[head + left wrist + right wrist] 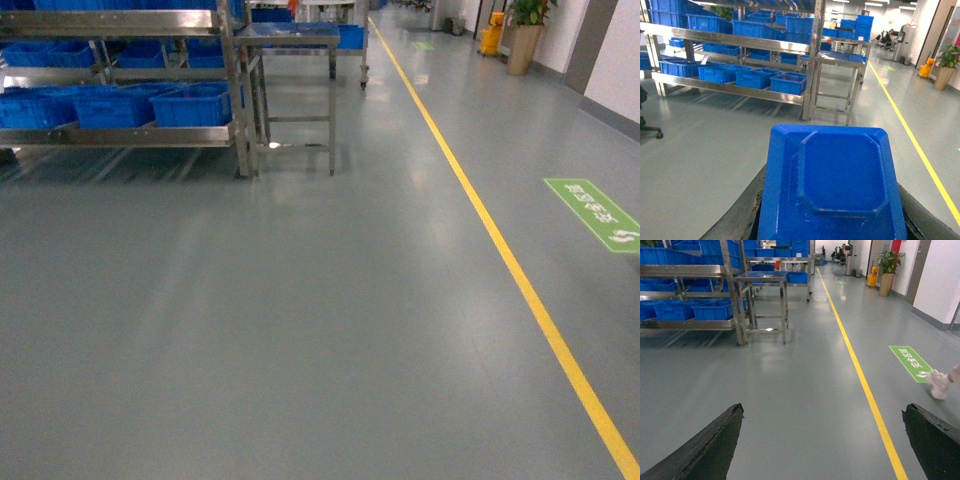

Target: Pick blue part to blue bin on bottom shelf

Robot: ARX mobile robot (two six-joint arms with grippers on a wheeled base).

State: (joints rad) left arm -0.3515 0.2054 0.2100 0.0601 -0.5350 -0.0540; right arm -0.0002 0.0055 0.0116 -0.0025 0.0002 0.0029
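1. far left in the head view stands the stainless-steel rack (228,90), and its bottom shelf (120,135) carries a row of blue bins (190,105) side by side behind the flat front rail.
2. just right of the rack is a small steel table (290,40) on thin legs, close against the rack's upright post.
3. the grey floor (300,320) fills most of the head view; neither arm shows in it.
4. a yellow line (500,250) runs along the floor from the far end toward the lower right corner, and a green floor sign (592,213) lies to its right.
5. in the left wrist view the left end effector (832,210) is clamped on the blue part (840,175), a square tray-like piece with cut corners and a raised centre; dark fingers (737,215) show at both of its sides.
6. the part is held in the air above the floor, well apart from the rack and its bottom shelf, which show far behind it.
7. in the right wrist view the right end effector (822,440) has its two dark fingers (705,445) wide apart, with only floor between them.
8. at the far right edge of that view a light shoe (939,384) rests on the floor, just beside the green sign.
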